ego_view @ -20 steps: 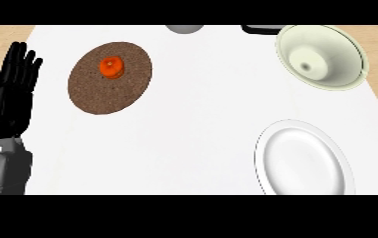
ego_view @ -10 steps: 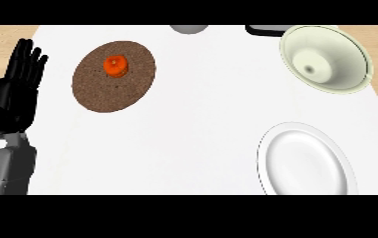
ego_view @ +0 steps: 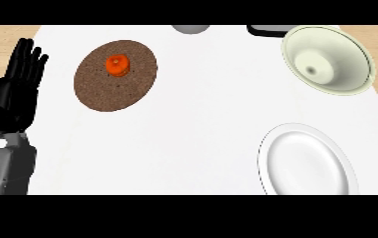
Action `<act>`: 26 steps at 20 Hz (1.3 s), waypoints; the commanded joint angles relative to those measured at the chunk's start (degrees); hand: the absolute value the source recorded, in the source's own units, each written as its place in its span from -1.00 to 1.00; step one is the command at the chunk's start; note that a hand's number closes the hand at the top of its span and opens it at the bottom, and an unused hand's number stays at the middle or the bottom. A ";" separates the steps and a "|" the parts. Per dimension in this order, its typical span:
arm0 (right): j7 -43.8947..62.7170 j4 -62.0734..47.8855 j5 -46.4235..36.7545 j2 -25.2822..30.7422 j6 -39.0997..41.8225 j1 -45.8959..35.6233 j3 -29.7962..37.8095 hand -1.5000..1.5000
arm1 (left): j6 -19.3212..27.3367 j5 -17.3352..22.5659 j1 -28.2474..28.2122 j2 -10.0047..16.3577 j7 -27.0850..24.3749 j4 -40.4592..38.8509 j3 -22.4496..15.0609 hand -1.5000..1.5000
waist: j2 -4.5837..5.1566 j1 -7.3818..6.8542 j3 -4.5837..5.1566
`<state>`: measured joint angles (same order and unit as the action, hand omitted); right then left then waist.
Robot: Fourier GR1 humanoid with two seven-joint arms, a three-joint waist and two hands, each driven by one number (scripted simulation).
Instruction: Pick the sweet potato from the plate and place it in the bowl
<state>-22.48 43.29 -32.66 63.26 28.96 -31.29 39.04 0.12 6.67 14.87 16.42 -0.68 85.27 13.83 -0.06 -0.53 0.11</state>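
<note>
An orange sweet potato [ego_view: 117,64] sits on a brown speckled plate [ego_view: 111,89] at the upper left of the white counter. A pale green bowl [ego_view: 328,59] stands at the upper right, tilted toward me, with nothing in it. My left hand [ego_view: 18,89] rests at the left edge, black fingers straight and pointing up, a little left of the brown plate and apart from it. My right hand is out of view.
A white plate [ego_view: 306,162] lies at the lower right. A grey round object [ego_view: 191,28] and a dark handle-like object [ego_view: 267,29] sit at the counter's far edge. Wooden floor [ego_view: 15,34] shows past the counter's corners.
The view has shifted slightly, so everything sits a little further right in the picture. The left hand stays open at the left edge.
</note>
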 commanded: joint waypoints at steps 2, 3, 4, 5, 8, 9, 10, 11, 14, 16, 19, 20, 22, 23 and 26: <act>12.07 3.63 -0.17 -2.91 3.06 -11.13 -6.68 1.00 | -1.64 0.48 2.13 1.55 -0.06 -1.45 0.36 0.00 | 0.30 -0.97 -0.02; 9.72 4.14 0.23 -6.19 0.61 -7.62 -6.60 1.00 | -0.55 -0.30 -1.73 -0.65 -0.80 1.00 -0.65 0.00 | 0.13 -0.38 -0.08; 13.38 7.04 -0.41 -9.19 0.68 -8.91 -8.66 1.00 | -1.18 1.07 0.21 2.08 1.63 0.55 1.57 0.00 | 0.07 -0.51 -0.04; 13.30 6.04 -1.19 -8.13 1.92 -10.44 -10.33 1.00 | -1.85 1.62 0.46 2.97 2.48 2.01 1.85 0.00 | 0.12 -0.74 -0.06; 19.70 6.50 -2.07 -12.96 1.04 -15.92 -13.93 1.00 | -0.13 -0.71 1.00 -0.03 -0.51 -0.70 -0.39 0.00 | 0.29 -0.83 -0.03; 19.95 7.89 -1.25 -13.02 2.49 -15.05 -13.95 1.00 | 0.10 -1.30 -0.30 -0.86 -2.80 -1.48 -0.46 0.00 | 0.15 -0.17 -0.04; 19.42 4.47 -2.44 -14.09 0.52 -15.87 -14.91 1.00 | 0.31 -0.40 1.62 -0.65 1.21 -0.15 -0.83 0.00 | 0.26 -0.51 -0.09; 20.42 3.57 -2.51 -14.62 0.93 -17.80 -15.61 1.00 | 1.51 -0.63 1.48 -1.59 0.85 0.28 -0.79 0.00 | 0.27 -0.61 -0.09; 19.34 1.29 -4.50 -18.77 -2.86 -17.39 -18.12 1.00 | -0.29 -0.46 -0.61 -1.14 -1.26 -0.06 -0.64 0.00 | 0.35 -0.72 -0.10; 21.23 3.09 -5.21 -21.96 -5.34 -15.99 -19.31 1.00 | 0.04 -0.31 -0.03 0.08 1.60 2.43 -0.22 0.00 | 0.15 -0.25 -0.10; 17.83 -2.18 -7.35 -25.22 -12.15 -13.99 -20.18 1.00 | -0.13 -0.23 1.01 -0.48 0.71 0.42 -0.43 0.00 | 0.35 -0.36 -0.13; 20.66 -1.05 -8.38 -25.25 -12.21 -15.28 -21.25 1.00 | -1.79 1.50 1.79 1.33 0.87 -2.17 1.66 0.00 | 0.28 -0.14 -0.10; 18.66 -8.53 -12.25 -24.93 -18.52 -17.20 -22.23 1.00 | 1.13 -0.99 2.66 -2.08 1.99 0.24 -2.04 0.00 | 0.67 -1.14 -0.18; 18.57 -9.38 -13.34 -24.82 -18.71 -17.83 -23.29 1.00 | 0.42 -1.46 1.31 -1.72 -1.76 -1.86 -1.25 0.00 | 0.63 -0.96 -0.15; 21.15 -16.79 -12.93 -25.91 -25.00 -17.27 -19.75 1.00 | -1.95 0.71 -1.65 -0.76 -0.83 2.10 -0.66 0.00 | 0.99 -2.55 -0.24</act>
<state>-2.59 33.54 -44.12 38.47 10.74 -48.24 17.97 0.07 6.09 16.07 15.41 -0.43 85.49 12.84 0.61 -1.82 -0.06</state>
